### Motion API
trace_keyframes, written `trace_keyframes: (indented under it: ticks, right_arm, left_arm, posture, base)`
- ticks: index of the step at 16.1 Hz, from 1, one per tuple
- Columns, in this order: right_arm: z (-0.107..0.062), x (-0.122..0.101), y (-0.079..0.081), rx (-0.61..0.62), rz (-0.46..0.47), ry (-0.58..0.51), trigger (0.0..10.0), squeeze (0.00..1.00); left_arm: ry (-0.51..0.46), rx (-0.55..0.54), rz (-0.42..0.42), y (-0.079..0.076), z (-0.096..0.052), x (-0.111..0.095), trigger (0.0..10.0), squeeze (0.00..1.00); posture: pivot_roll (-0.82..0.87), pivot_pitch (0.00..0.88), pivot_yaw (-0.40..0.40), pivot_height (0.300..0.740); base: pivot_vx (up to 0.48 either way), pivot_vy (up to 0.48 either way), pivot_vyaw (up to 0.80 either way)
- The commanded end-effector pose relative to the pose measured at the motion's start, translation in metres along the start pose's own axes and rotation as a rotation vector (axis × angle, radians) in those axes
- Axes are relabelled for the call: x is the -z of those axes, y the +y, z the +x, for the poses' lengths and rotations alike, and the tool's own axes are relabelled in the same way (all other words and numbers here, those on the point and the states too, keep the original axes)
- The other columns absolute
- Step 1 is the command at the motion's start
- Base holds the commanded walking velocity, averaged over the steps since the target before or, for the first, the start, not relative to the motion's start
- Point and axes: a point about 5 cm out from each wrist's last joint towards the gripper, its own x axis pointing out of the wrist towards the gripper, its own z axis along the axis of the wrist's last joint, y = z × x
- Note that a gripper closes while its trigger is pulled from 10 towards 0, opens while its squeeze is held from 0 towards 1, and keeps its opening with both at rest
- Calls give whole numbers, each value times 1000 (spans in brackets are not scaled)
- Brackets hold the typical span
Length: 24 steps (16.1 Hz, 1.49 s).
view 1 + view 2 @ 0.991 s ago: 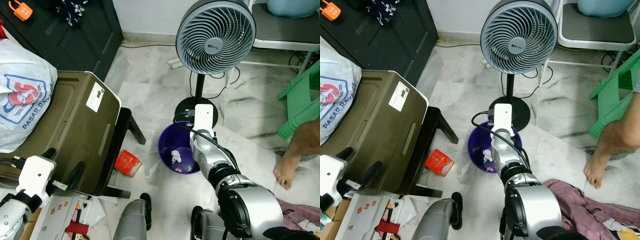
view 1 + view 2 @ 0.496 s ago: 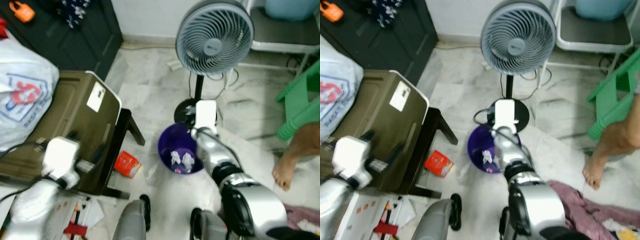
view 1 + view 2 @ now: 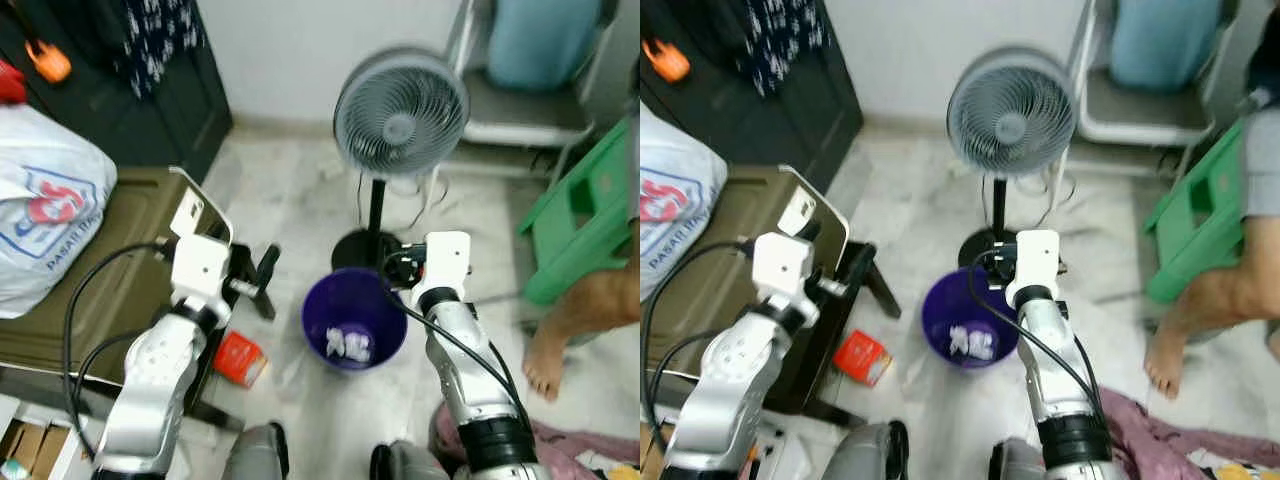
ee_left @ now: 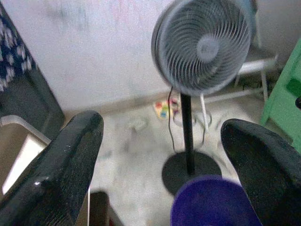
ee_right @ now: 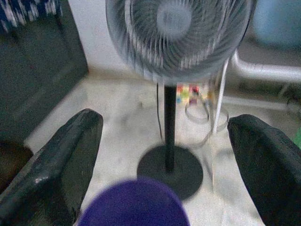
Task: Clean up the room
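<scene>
A purple bin [image 3: 355, 322] stands on the marble floor before the fan's base, with white crumpled paper [image 3: 347, 345] inside it. A small red box [image 3: 240, 358] lies on the floor left of the bin. My left gripper [image 3: 262, 275] is raised left of the bin, over the red box, open and empty; its fingers [image 4: 70, 160] frame the fan and the bin's rim [image 4: 214, 200]. My right gripper [image 5: 164, 136] hovers at the bin's far right rim, open with nothing between its fingers [image 5: 56, 165]. Its white wrist [image 3: 447, 258] sits just right of the bin.
A standing fan [image 3: 400, 115] rises behind the bin. An olive case [image 3: 90, 290] with a white bag [image 3: 50, 220] on it stands at the left. A green stool [image 3: 580, 220], a person's foot [image 3: 545, 365] and a pink cloth [image 3: 600, 455] are at the right.
The camera has tilted up. My left arm rose from the lower left to beside the bin. My right arm lifted off the bin, where a second white wad now lies.
</scene>
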Motion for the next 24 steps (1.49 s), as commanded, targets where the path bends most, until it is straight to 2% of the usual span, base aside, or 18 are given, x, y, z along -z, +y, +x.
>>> trace_keyframes:
  ticks: [1, 2, 4, 6, 8, 9, 11, 14, 15, 16, 20, 24]
  right_arm:
    - [-6, -8, 2, -8, 13, -59, 10000, 1000]
    - [-13, -13, -2, 14, 7, -100, 10000, 1000]
    - [-28, -17, -10, 53, 20, -86, 10000, 1000]
    - [-24, -20, -18, 73, 34, -89, 10000, 1000]
    - [-20, -24, -15, 54, 32, -104, 10000, 1000]
    - [-16, -27, -13, 54, 49, -108, 10000, 1000]
    - [-12, -28, -15, 91, 118, -95, 10000, 1000]
    - [-15, -21, -13, 100, 123, -65, 10000, 1000]
    - [-15, -20, -12, 71, 92, -59, 10000, 835]
    - [-13, -21, -10, 52, 79, -61, 10000, 0]
    - [-10, -26, -8, 44, 50, -72, 10000, 0]
    - [-6, -28, -2, 5, 48, -75, 10000, 0]
  left_arm:
    - [14, -44, 5, 6, 0, 5, 10000, 0]
    - [9, -70, 4, 8, 2, 5, 10000, 0]
    - [11, -119, -16, 13, 7, 11, 10000, 0]
    - [14, -120, -23, 13, 11, 16, 10000, 0]
    - [6, -112, -20, 12, 14, 16, 10000, 0]
    - [-2, -120, 11, 12, 16, 15, 10000, 0]
    - [-4, -137, 23, 12, 15, 15, 10000, 0]
    - [11, -161, 17, 16, 12, 23, 10000, 0]
    - [14, -170, -2, 17, 14, 24, 10000, 0]
    - [10, -171, -9, 17, 17, 23, 10000, 0]
    - [-1, -149, -37, 14, 20, 23, 10000, 0]
    - [-13, -149, -27, 12, 20, 20, 10000, 0]
  posture:
    - [60, 0, 73, 740]
    - [50, 0, 71, 740]
    - [26, 0, 71, 740]
    - [17, 0, 69, 740]
    - [21, 0, 71, 740]
    - [29, 0, 76, 740]
    - [45, 0, 78, 740]
    - [43, 0, 69, 740]
    - [39, 0, 67, 740]
    - [31, 0, 68, 740]
    - [25, 0, 66, 740]
    - [35, 0, 43, 740]
  base:
    - [0, 0, 0]
    - [0, 0, 0]
    - [0, 0, 0]
    - [0, 0, 0]
    - [0, 0, 0]
    - [0, 0, 0]
    - [0, 0, 0]
    - [0, 0, 0]
    - [0, 0, 0]
    - [0, 0, 800]
    - [0, 0, 800]
    - [0, 0, 800]
